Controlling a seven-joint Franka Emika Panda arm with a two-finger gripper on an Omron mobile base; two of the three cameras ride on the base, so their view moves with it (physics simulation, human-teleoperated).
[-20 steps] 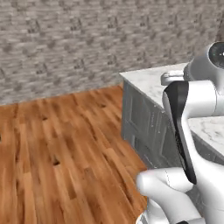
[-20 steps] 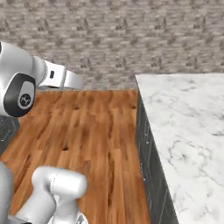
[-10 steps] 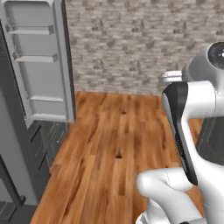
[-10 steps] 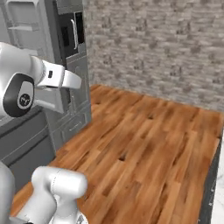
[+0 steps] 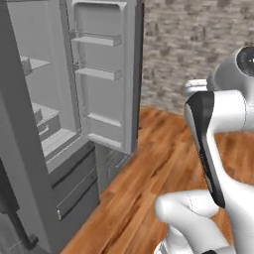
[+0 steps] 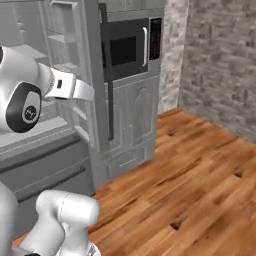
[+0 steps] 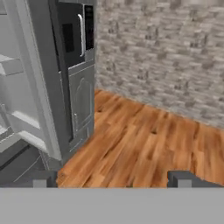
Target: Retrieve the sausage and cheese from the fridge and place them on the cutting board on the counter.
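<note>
While the fridge stands open | fingers spread wide, empty | no readable writing

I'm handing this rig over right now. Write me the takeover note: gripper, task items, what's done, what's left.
Gripper: open, holding nothing, pointing at wooden floor beside the fridge.
Fridge: a door stands open; its door shelves look bare. Interior shelves are too blurred to make out sausage or cheese.
Done: door open. No item is in the gripper.
Left: approach the fridge, find and pick sausage and cheese, carry both to the cutting board on the counter.
</note>
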